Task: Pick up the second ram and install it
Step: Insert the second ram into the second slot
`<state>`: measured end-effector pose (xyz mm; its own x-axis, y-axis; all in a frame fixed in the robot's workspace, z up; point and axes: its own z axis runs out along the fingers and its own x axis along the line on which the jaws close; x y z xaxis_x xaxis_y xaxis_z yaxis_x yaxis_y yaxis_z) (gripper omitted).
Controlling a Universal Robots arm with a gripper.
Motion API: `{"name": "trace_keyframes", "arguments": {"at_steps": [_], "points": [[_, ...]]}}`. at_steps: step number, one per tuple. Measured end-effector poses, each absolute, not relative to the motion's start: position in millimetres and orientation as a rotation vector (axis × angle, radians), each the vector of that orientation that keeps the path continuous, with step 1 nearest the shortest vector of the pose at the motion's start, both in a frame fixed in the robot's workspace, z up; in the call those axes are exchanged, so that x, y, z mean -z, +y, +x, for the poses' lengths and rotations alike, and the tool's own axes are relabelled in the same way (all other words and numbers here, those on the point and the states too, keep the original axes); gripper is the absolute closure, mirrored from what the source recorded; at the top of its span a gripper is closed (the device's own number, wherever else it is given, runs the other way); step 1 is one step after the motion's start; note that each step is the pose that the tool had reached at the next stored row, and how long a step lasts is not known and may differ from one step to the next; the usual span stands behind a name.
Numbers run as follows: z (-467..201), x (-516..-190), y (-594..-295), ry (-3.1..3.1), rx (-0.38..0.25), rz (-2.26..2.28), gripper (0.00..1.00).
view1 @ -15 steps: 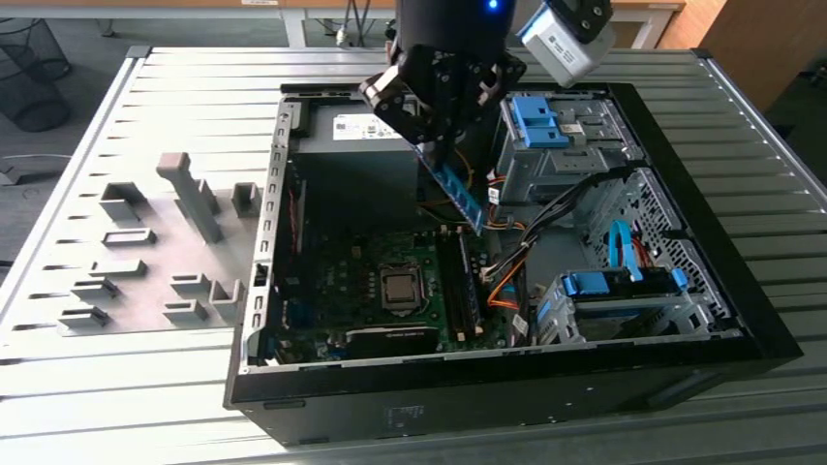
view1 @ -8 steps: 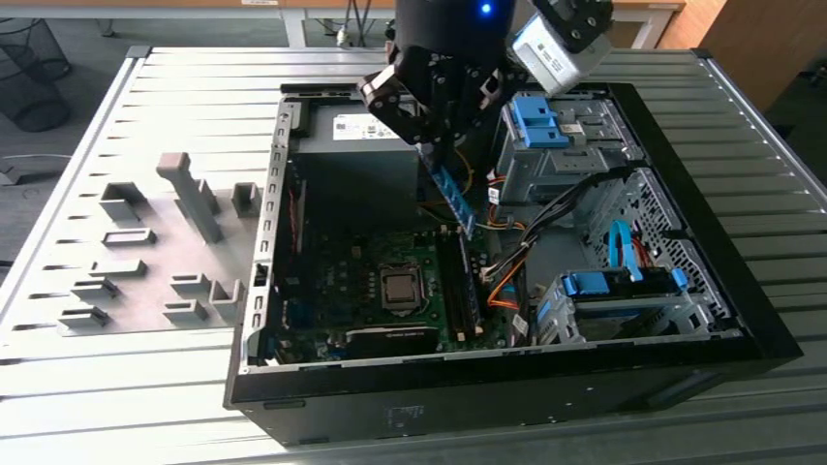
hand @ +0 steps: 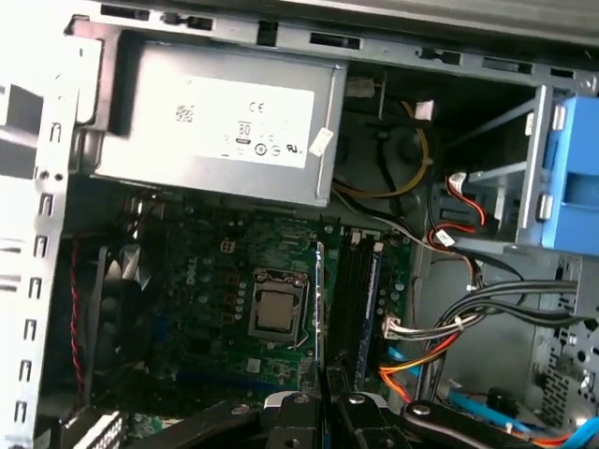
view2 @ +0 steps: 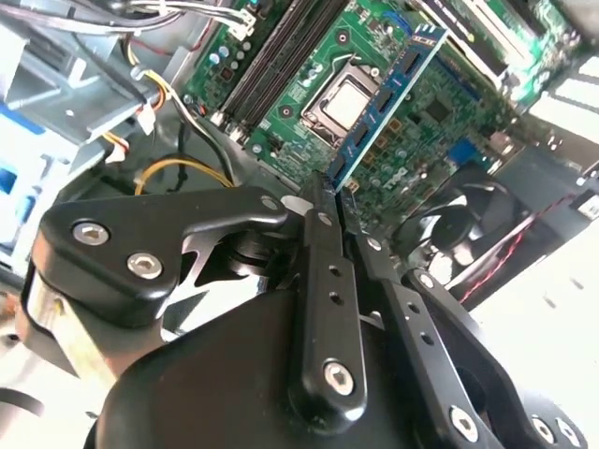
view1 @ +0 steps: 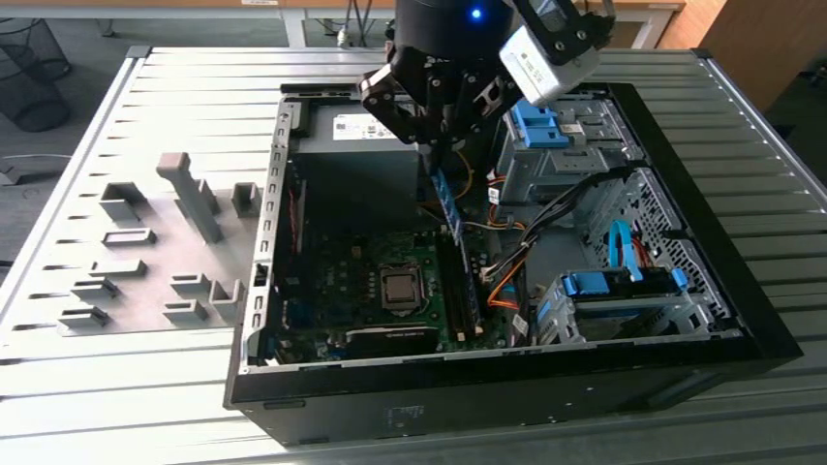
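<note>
The second ram (view1: pixel 446 201) is a narrow blue-green stick hanging upright inside the open computer case (view1: pixel 265 291), above the motherboard. My gripper (view1: pixel 437 145) is shut on its upper end. In the second wrist view the ram (view2: pixel 386 101) reaches from my gripper (view2: pixel 332 195) out over the board, beside the CPU socket (view2: pixel 346 98). The first wrist view shows the ram (hand: pixel 319 295) edge-on, just beside the long black memory slots (hand: pixel 356 290), with my gripper (hand: pixel 323 404) pinching it. The stick is still above the slots (view1: pixel 459 291), not seated.
A grey power supply (hand: pixel 215 122) fills the case's far end. Blue drive cages (view1: pixel 607 286) and orange and black cables (hand: pixel 421 351) crowd the exterior view's right side of the case. A fan (view2: pixel 449 224) sits by the board. Grey fixture blocks (view1: pixel 155 242) stand on the table at the exterior view's left.
</note>
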<state>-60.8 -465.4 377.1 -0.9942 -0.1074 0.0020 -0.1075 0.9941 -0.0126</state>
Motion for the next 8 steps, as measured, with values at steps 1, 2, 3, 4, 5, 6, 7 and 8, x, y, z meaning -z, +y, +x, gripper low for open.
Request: {"name": "trace_keyframes", "arguments": {"at_steps": [1, 2, 3, 4, 5, 6, 7, 8], "points": [[-60.8, -376.8, -465.4, -3.137, -0.02, 0.141, 0.86], [-60.8, -376.4, -465.4, -3.138, -0.02, 0.113, 0.86], [-60.8, -376.1, -465.4, -3.139, -0.021, 0.085, 0.86], [-60.8, -375.8, -465.4, -3.139, -0.021, 0.056, 0.86], [-60.8, -375.5, -465.4, -3.139, -0.021, 0.026, 0.86], [-60.8, -375.2, -465.4, -3.139, -0.022, -0.002, 0.86], [-60.7, -375.1, -465.4, -3.139, -0.022, -0.028, 0.86], [-60.6, -375.1, -465.4, -3.139, -0.022, -0.036, 0.86]]}}
